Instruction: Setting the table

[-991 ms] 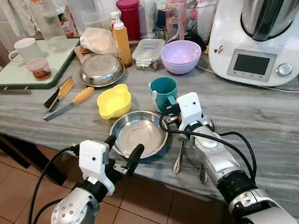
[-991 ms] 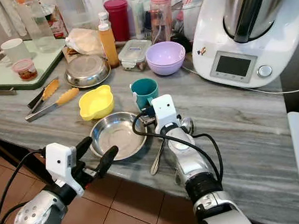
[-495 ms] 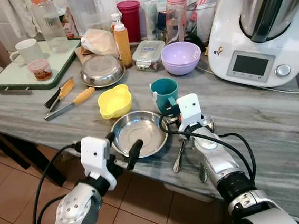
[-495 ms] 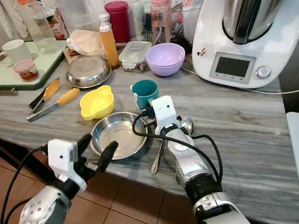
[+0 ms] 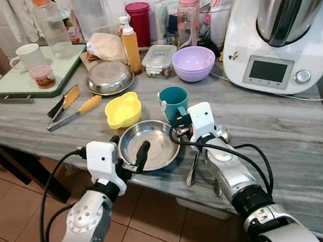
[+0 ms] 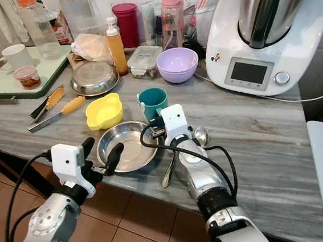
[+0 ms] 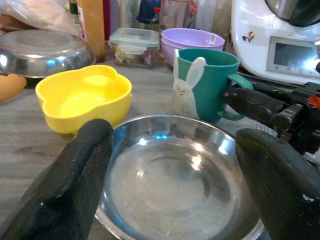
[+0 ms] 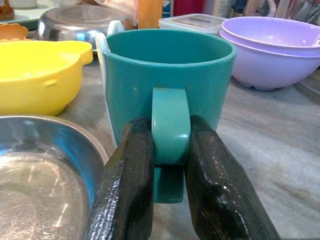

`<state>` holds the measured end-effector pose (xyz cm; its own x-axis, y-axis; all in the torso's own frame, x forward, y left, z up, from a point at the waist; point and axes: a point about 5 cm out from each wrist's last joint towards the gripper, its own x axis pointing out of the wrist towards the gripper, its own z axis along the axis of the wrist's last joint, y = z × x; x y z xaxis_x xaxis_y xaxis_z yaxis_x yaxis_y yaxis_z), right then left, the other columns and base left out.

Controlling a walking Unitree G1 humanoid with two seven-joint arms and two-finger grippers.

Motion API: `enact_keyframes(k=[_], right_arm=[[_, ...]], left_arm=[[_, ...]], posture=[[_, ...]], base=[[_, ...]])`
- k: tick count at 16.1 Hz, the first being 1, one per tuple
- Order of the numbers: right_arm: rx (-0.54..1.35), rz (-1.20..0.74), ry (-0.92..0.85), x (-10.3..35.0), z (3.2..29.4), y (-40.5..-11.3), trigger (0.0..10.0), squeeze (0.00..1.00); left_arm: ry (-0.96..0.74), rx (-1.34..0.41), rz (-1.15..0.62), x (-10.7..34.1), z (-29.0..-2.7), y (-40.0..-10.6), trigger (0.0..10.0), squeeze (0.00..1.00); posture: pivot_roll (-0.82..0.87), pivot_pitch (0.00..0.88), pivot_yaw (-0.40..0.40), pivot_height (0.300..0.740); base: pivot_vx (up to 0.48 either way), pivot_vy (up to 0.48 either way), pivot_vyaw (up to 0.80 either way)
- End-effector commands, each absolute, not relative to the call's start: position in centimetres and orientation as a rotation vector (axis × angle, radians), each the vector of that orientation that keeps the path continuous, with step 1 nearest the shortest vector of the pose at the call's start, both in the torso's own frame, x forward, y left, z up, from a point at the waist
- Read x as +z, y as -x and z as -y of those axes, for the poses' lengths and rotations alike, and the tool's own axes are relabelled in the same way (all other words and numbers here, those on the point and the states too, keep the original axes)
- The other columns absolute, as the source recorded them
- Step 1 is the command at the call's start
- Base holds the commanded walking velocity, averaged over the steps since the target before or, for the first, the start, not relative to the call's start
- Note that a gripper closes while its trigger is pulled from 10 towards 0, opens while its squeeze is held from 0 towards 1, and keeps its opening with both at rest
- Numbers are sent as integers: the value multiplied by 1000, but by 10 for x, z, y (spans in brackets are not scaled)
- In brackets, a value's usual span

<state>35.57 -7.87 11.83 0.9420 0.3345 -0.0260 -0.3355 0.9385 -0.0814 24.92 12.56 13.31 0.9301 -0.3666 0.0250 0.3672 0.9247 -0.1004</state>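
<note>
The right gripper (image 8: 170, 165) is clamped on the handle of the teal cup (image 5: 173, 101), one black finger pressed to each side of it. The cup stands upright on the grey counter (image 5: 276, 127), a little in from the near edge, just behind the steel plate (image 5: 152, 143) and beside the yellow bowl (image 5: 123, 109). The left gripper (image 5: 131, 152) is spread wide at the plate's near rim, one finger (image 7: 75, 180) off each side of it, holding nothing. The plate sits close to the counter's near edge. A spoon (image 5: 195, 162) lies just right of the plate, under the right arm. A lilac bowl (image 5: 194, 62) stands farther back.
</note>
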Motion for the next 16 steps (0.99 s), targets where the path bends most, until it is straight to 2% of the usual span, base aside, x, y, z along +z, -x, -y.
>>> enact_keyframes(k=[1,2,3,4,7,8,9,10,14,16], right_arm=[[350,-16,95,121,75,-359,10000,0],[355,-8,87,122,75,-359,10000,0],[354,-6,88,123,75,-359,6980,0],[343,48,98,130,77,-360,0,0],[325,144,143,144,79,-362,0,0],[318,106,159,138,80,-363,9137,0],[321,96,154,137,80,-363,10000,0],[330,90,134,136,79,-363,10000,1000],[312,67,114,132,82,-363,10000,1000],[312,-10,115,122,83,-364,10000,1000]], left_arm=[[87,-375,5,132,-125,-250,10000,0],[85,-375,7,131,-125,-251,10000,0],[84,-374,7,131,-125,-251,10000,0],[84,-367,11,132,-126,-252,10000,0],[85,-360,18,132,-126,-252,10000,0],[85,-360,20,132,-125,-252,10000,0],[85,-361,20,132,-125,-252,10000,0],[86,-362,21,131,-124,-253,10000,0],[84,-371,21,131,-123,-255,10000,0],[83,-384,20,131,-121,-255,10000,0]], posture=[[-122,0,46,740],[-121,0,46,740],[-121,0,46,740],[-118,0,45,740],[-116,0,44,740],[-118,0,45,740],[-118,0,45,740],[-120,0,44,740],[-125,0,49,740],[-127,0,52,740]], base=[[0,0,0],[0,0,0],[0,0,0],[0,0,0],[0,0,0],[0,0,0],[0,0,0],[0,0,0],[0,0,0],[0,0,0]])
